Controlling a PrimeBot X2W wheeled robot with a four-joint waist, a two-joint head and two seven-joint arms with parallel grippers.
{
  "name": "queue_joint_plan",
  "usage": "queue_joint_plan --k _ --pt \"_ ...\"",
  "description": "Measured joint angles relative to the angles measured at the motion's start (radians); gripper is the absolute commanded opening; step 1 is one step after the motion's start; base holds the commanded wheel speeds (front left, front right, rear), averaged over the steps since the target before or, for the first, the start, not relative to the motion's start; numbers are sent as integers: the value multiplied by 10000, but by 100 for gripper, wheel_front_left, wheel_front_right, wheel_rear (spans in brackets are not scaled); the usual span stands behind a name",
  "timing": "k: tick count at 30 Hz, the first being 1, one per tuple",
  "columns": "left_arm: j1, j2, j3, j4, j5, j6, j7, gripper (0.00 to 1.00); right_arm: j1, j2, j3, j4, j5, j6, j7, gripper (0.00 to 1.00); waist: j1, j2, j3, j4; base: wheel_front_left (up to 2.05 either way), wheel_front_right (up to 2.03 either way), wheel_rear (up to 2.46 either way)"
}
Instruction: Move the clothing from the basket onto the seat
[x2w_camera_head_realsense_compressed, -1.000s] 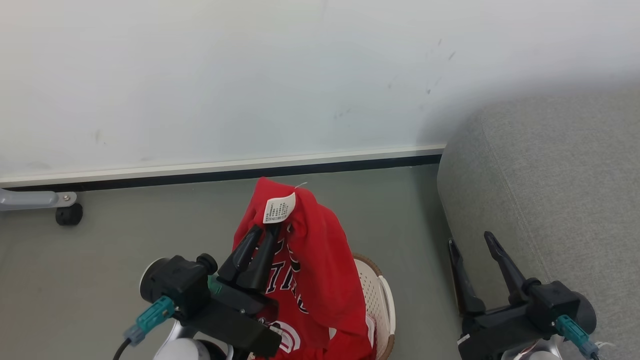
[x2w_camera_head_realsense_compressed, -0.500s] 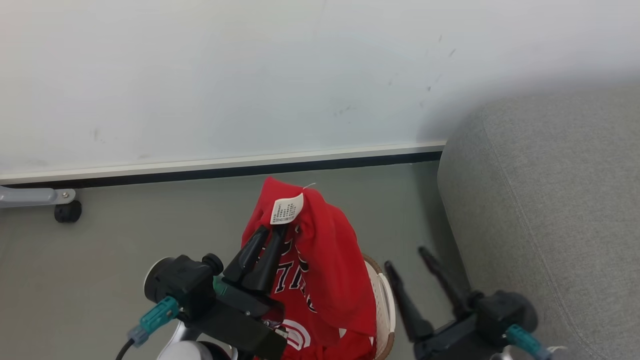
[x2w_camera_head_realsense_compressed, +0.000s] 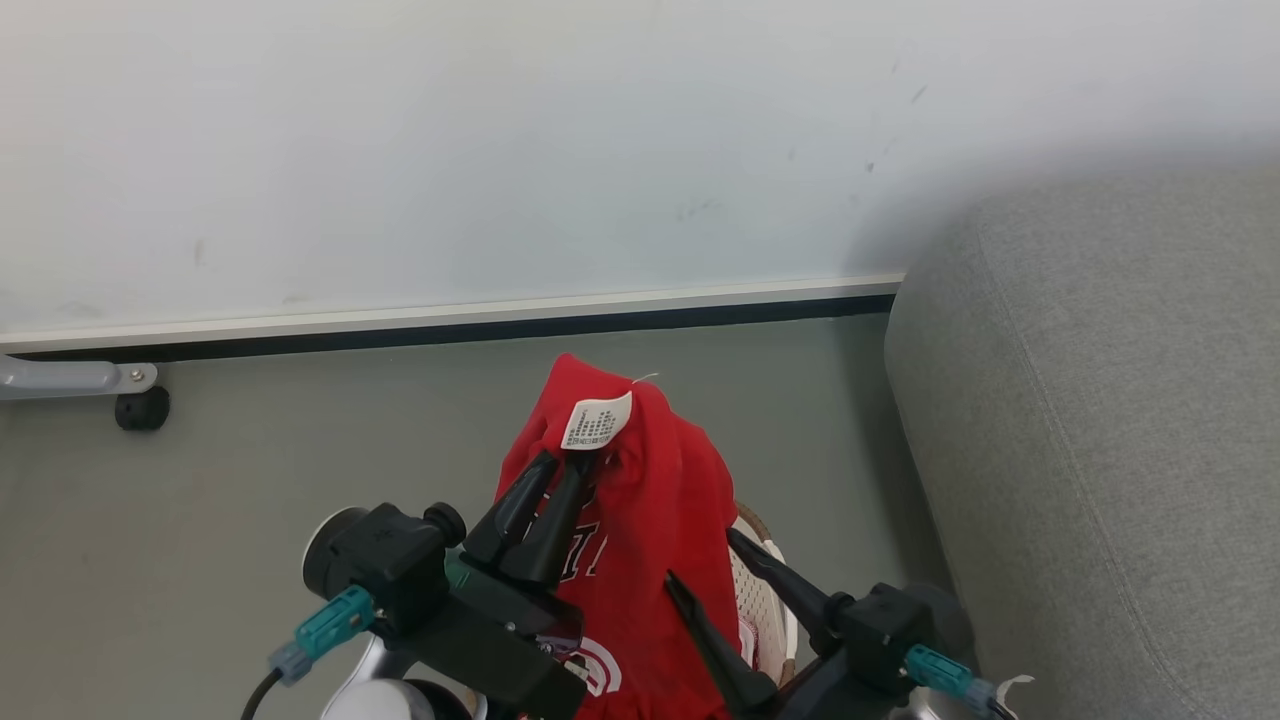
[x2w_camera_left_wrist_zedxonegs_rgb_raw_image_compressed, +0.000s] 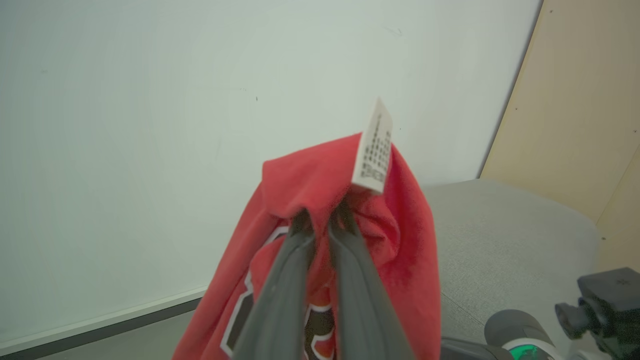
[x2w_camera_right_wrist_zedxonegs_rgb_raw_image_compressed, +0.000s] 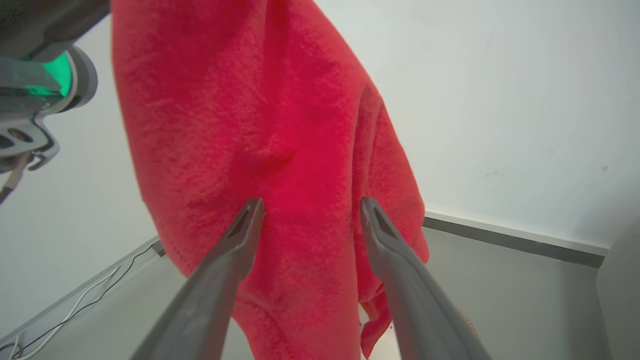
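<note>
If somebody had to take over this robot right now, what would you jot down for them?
Left gripper: shut on the clothing near its white tag, held up over the basket.
Right gripper: open, fingers either side of the hanging cloth, not closed on it.
Seat: to the robot's right, apart from the garment.
Done: clothing lifted. Left: carry it onto the seat, release; basket's inside is hidden, so check for more.
</note>
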Motion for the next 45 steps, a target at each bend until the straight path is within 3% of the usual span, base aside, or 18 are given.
queue_joint_plan --k 9,10,11,12,29,30,31,33,34,35,37,38,45 --pt "-72 0 -59 -33 -12 -88 115 0 -916 98 788 828 349 102 224 98 0 0 61 79 0 0 0" --pt "-82 0 -67 -33 -13 -88 117 0 -1030 100 892 941 349 105 240 47 0 0 68 87 0 0 0" --pt "-95 -2 -75 -40 -13 -88 130 0 -1119 109 957 1034 364 140 272 36 0 0 75 94 0 0 0" --pt "-106 -2 -82 -52 -13 -90 138 0 -1215 113 1028 1135 410 146 305 0 0 0 84 102 0 0 0" --pt "-198 46 -96 -73 -15 -92 203 0 -1920 125 1214 1825 1051 174 -213 0 0 0 109 143 0 0 0" --pt "-194 61 -96 -73 -15 -90 203 10 -1965 125 1158 1822 1057 174 -263 0 0 0 109 132 0 0 0" --pt "-186 73 -96 -75 -15 -90 203 33 -2027 123 1108 1808 1080 173 -341 0 0 0 110 120 0 0 0" --pt "-170 125 -96 -100 -13 -82 207 44 -2150 132 999 1756 1087 174 -441 0 1 0 114 83 0 0 0" --pt "-168 134 -98 -100 -12 -81 211 63 -2216 136 922 1755 1116 174 -470 0 0 0 116 66 0 0 0" --pt "-155 144 -105 -98 8 -75 215 74 -2283 134 836 1749 1137 174 -518 0 0 0 117 52 0 0 0" --pt "-97 182 -134 -98 40 -71 251 84 -2383 132 698 1737 1137 174 -583 0 0 0 119 22 0 0 0" --pt "-28 201 -173 -96 75 -46 291 97 -2435 130 633 1737 1139 174 -591 0 0 0 120 8 0 0 0" --pt "217 393 -479 -69 374 -4 439 100 -2733 -56 105 1741 1143 155 -734 0 0 0 148 -75 0 0 0"
